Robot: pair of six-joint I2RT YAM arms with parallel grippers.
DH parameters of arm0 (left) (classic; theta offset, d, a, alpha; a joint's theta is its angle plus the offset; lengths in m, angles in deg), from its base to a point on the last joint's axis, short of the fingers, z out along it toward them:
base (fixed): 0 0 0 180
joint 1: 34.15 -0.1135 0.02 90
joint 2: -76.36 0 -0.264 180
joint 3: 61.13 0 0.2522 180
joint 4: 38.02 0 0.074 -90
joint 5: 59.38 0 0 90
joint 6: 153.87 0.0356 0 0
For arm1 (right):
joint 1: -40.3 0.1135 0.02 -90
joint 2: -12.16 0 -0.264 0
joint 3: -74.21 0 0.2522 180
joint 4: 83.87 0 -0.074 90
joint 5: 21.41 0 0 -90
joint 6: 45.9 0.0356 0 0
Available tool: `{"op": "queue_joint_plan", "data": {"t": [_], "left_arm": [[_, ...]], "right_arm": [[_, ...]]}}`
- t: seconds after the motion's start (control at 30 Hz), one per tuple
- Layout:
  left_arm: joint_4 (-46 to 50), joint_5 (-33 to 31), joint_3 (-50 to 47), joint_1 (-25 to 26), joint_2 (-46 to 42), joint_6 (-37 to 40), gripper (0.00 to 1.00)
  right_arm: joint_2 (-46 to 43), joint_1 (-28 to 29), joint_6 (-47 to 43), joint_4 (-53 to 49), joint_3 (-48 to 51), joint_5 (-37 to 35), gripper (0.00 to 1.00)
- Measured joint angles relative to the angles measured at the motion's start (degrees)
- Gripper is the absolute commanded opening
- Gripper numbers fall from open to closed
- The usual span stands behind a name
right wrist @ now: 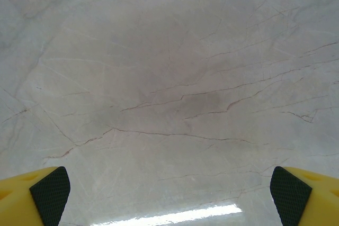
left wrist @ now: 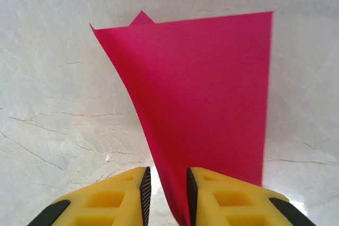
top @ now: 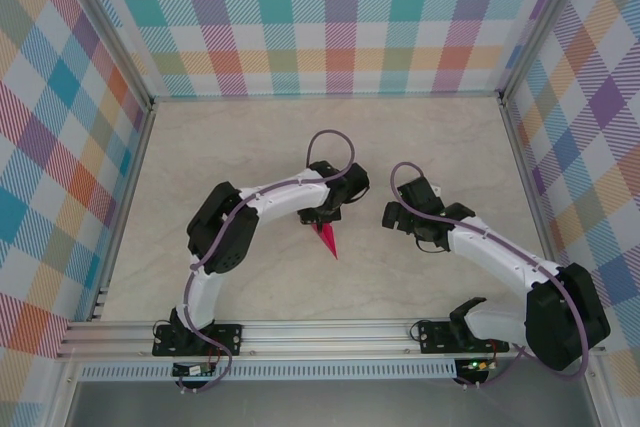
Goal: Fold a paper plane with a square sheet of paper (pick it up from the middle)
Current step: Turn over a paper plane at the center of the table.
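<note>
Pale marbled table [top: 430, 147] below, my left gripper [left wrist: 168, 191] is closing on the pink sheet [left wrist: 212, 93] by its middle, fold running straight ahead, my wide-open right gripper [right wrist: 170, 191] hanging empty to its right.

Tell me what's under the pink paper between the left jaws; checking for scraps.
Bare table surrounds the pink paper; its own corner peeks out behind the top. Directly beneath is covered.
</note>
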Motion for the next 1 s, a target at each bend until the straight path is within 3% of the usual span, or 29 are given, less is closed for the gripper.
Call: {"op": "queue_joint_plan", "data": {"t": [0.33,0.6,0.73,0.87,1.0], "left_arm": [[-1.07,-0.07,-1.38,0.0,-0.63,-0.85,0.01],[-1.53,0.09,-1.4,0.0,-1.49,0.28,0.0],[-5.29,1.33,-2.29,0.0,-7.13,2.86,0.0],[-11.41,4.15,-4.33,-0.44,-14.97,5.53,0.0],[-23.17,11.43,-12.57,-2.03,-21.68,7.78,0.0]], "right_arm": [[0.63,0.0,0.0,-0.24,0.0,0.04,1.0],[0.63,-0.11,-0.24,-0.63,-0.17,2.43,1.0],[0.09,-0.11,-0.46,-0.57,-0.33,5.84,1.0],[-1.84,-0.15,-0.37,-0.37,-0.35,8.04,1.0],[-4.24,-0.28,0.07,-0.35,-0.35,9.62,1.0]]}}
